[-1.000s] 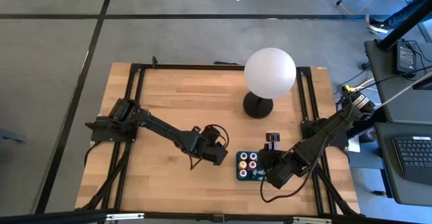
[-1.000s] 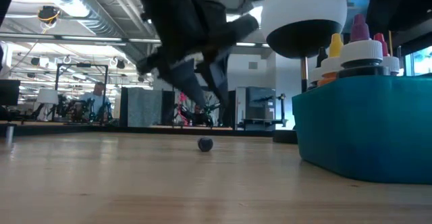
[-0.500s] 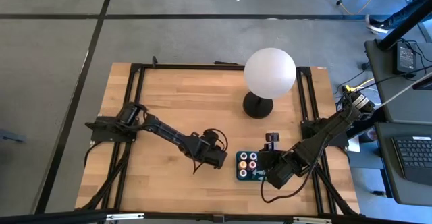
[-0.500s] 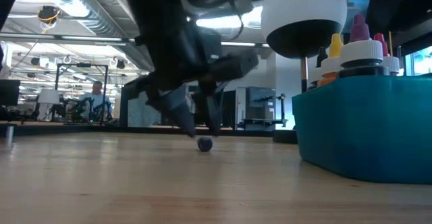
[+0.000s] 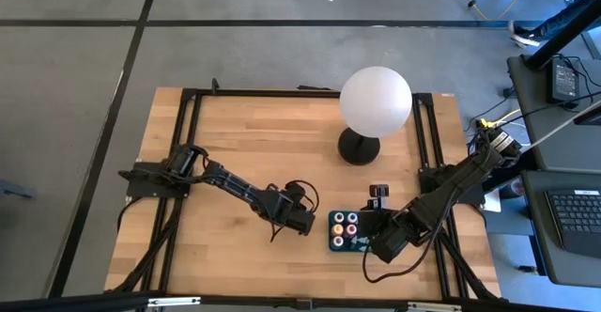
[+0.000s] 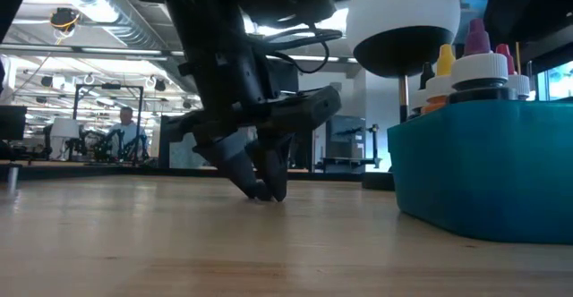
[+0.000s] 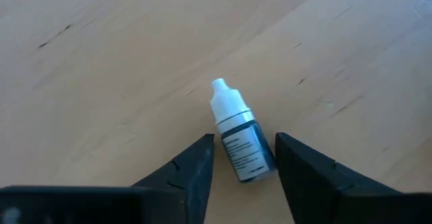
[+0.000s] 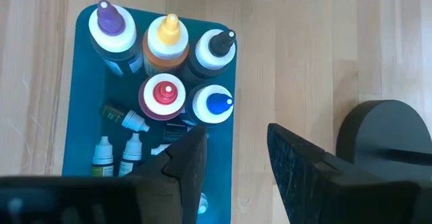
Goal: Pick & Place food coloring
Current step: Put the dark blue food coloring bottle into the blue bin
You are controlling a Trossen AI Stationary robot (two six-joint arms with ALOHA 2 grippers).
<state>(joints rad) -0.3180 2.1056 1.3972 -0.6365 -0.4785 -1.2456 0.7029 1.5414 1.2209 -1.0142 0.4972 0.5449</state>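
A small dark food coloring bottle (image 7: 241,146) with a white cap lies on its side on the wooden table. My left gripper (image 7: 244,140) is open and low at the table (image 6: 266,190), left of the teal tray (image 5: 345,232). One finger stands on each side of the bottle's body, with narrow gaps. In the low view the fingers hide the bottle. My right gripper (image 8: 236,160) is open and hovers above the tray (image 8: 81,116). The tray holds several upright capped bottles (image 8: 169,42) and small droppers (image 8: 131,153) lying flat.
A white globe lamp (image 5: 376,101) on a black base (image 5: 359,146) stands behind the tray; the base (image 8: 385,136) also shows in the right wrist view. The tray wall (image 6: 483,167) rises close to the right of the left gripper. Bare wood stretches toward the table's left.
My left gripper has come down to the tabletop and slightly toward the near edge. Its open fingers have settled around the dark bottle, which showed in the low view before and is now hidden behind them. The bottle has stayed where it was.
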